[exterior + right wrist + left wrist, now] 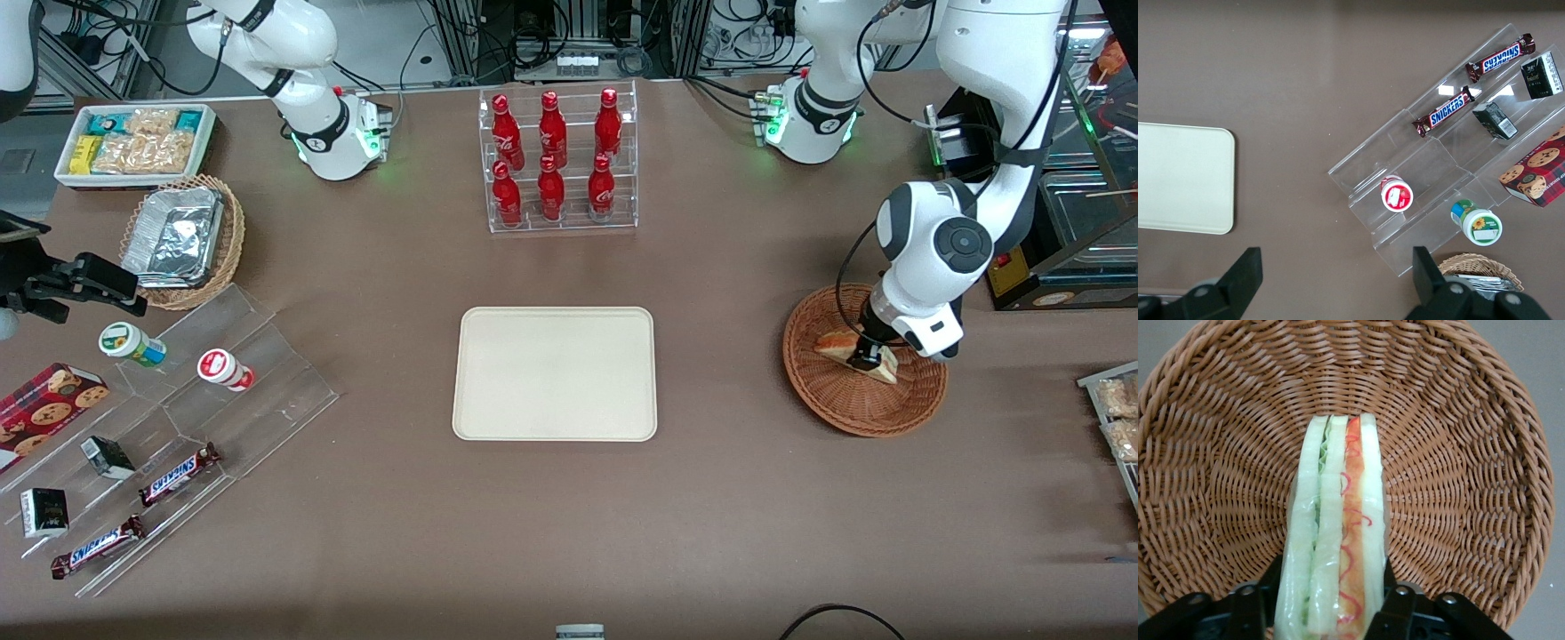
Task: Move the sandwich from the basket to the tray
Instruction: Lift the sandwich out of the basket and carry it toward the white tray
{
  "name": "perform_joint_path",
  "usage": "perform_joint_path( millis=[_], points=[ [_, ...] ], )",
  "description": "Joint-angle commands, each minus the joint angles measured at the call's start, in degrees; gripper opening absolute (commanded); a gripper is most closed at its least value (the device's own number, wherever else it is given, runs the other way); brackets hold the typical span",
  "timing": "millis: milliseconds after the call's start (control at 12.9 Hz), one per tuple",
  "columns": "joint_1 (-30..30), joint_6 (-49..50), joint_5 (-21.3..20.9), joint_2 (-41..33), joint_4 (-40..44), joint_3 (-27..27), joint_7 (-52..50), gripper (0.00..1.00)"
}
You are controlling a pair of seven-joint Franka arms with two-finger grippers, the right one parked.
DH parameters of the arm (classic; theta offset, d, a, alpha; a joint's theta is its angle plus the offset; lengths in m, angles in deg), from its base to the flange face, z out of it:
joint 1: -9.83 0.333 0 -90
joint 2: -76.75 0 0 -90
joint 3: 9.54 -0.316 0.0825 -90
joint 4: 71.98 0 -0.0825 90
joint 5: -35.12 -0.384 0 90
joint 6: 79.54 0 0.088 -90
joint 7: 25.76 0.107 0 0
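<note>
The gripper (869,358) is down inside the basket (853,404) at the working arm's end of the table. The sandwich (1335,533) stands on edge between its fingers (1395,607), which press both bread faces, clamping it. The tray (555,373) sits well apart, mid-table.
</note>
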Motion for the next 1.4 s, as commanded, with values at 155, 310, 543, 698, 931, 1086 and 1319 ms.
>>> perform_joint_path(
  millis=[155, 310, 543, 698, 931, 1086, 1319],
  points=[
    [-0.6, 6.4, -7.1, -3.4, 0.8, 0.0, -1.0, 0.00],
    [-2.8, 17.6, -12.2, -7.2, 2.7, 0.7, -0.4, 0.00],
    [-9.3, 32.6, -12.4, -11.4, 9.4, 0.7, 4.5, 0.00],
    [-14.3, 38.1, -11.1, -11.4, 16.2, 0.7, 6.8, 0.00],
    [-19.5, 39.4, -4.2, -10.7, 24.0, 0.7, 11.3, 0.00],
    [-22.4, 38.9, -1.2, -9.0, 26.6, 0.7, 15.0, 0.00],
    [-25.7, 33.3, 2.9, -4.0, 28.6, 0.7, 19.3, 0.00]
  ],
)
